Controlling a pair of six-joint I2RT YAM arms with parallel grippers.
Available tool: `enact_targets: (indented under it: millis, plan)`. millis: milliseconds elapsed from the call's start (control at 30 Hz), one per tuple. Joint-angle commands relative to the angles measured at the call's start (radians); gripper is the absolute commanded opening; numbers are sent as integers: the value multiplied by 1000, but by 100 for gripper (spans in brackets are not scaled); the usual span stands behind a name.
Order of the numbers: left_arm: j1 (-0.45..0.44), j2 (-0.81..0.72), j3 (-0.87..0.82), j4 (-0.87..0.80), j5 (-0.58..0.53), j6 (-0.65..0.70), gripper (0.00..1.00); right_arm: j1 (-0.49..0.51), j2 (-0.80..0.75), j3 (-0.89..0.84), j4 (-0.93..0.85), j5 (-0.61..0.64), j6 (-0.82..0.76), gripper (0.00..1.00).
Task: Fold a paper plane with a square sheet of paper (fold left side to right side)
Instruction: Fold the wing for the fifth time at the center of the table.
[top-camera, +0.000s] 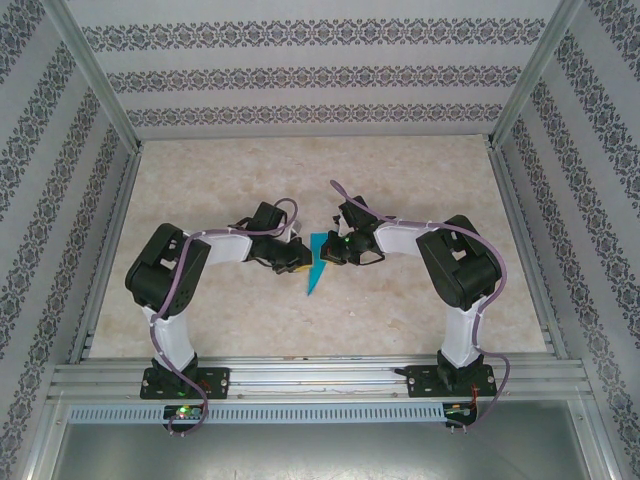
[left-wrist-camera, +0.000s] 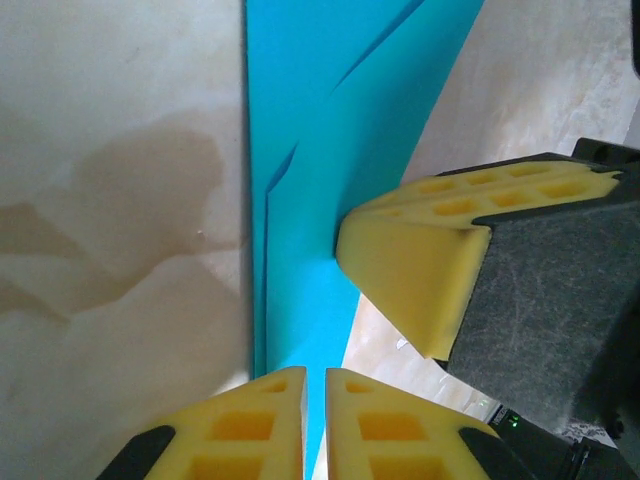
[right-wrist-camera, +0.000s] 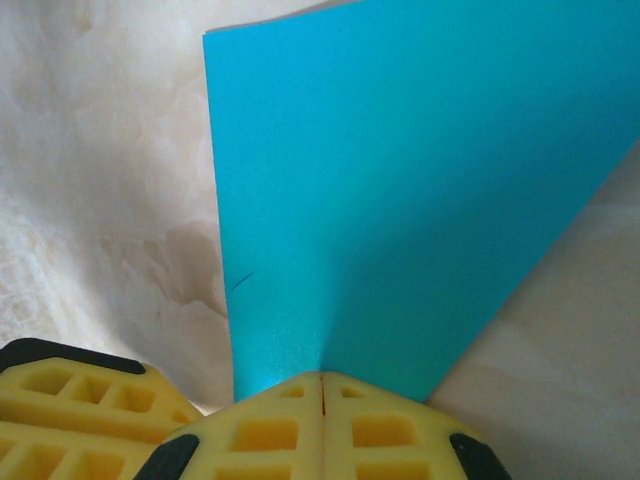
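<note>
**Both claws on the paper plane**

The left claw has its yellow pads almost together, and teal paper fills the thin slit between them. The paper plane runs straight ahead of this claw as a long layered strip with slanted fold edges. The pale marbled surface shows on either side of it. The right claw is fully closed. Its pads meet on the paper, which fans out ahead from between their tips. From above, the plane sits between the two claws, its pointed end towards the arm bases.
</note>
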Motion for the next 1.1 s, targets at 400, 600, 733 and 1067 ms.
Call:
enact_targets:
  millis: [400, 600, 733, 1067]
  plan:
    - [-16, 51, -34, -54, -62, 54, 6, -13, -67, 60, -79, -23, -52, 0]
    - [-18, 59, -42, -48, -65, 55, 6, -12, -16, 104, -65, -32, -55, 0]
    - [-18, 56, -43, -48, -67, 55, 5, -10, 20, 124, -53, -32, -53, 0]
    - [-19, 52, -67, -57, -88, 71, 5, -4, 105, 171, -67, -41, -71, 0]
